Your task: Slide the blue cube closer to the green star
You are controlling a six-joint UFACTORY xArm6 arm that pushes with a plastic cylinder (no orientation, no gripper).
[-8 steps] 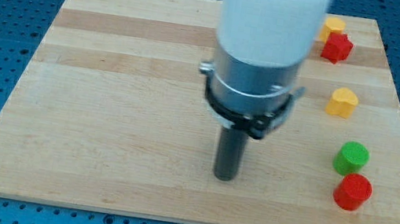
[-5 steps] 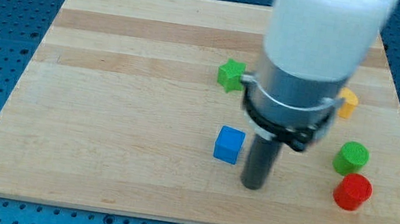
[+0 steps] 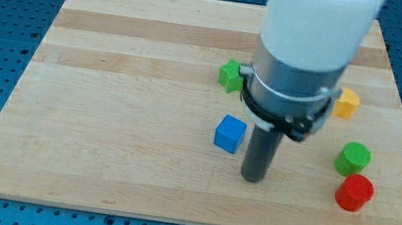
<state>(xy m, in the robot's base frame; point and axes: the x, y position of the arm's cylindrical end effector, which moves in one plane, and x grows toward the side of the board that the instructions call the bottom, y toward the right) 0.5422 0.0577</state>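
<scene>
Resting on the wooden board (image 3: 105,114), my tip (image 3: 253,178) sits just to the view's right of the blue cube (image 3: 230,134) and slightly lower, close beside it; contact cannot be told. It is a bare rod holding nothing. Above the cube, the green star (image 3: 230,75) peeks out beside the arm's housing. At the view's right lie a yellow block (image 3: 347,103), a green cylinder (image 3: 353,159) and a red cylinder (image 3: 354,192).

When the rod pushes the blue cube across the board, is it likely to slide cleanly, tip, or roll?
The blue cube sits flat on the smooth wooden board, so it probably slides rather than rolls. It looks small and rigid, likely light. My tip is below and right of it, so an off-centre push may spin it.
</scene>
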